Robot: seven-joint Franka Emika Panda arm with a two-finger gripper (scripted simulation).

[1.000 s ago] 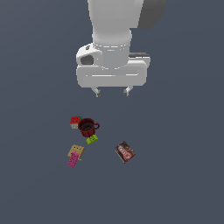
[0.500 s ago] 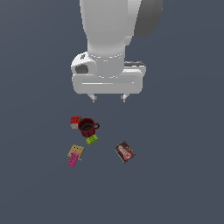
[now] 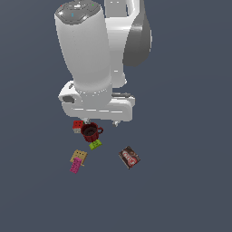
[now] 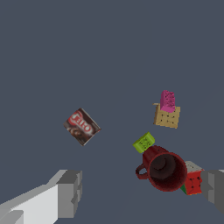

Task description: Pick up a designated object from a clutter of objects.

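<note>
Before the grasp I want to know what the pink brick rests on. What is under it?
One end of the pink brick overlaps the tan studded square; the other end reaches past it. The part of the square beneath the brick is covered, so I cannot see it.

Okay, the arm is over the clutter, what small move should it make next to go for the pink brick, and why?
Probably shift sideways toward the pink brick before descending. In the wrist view the open jaws straddle the dark red mug, while the brick lies farther off, touching the tan studded square. In the exterior view the gripper hangs above the mug, not the brick.
</note>
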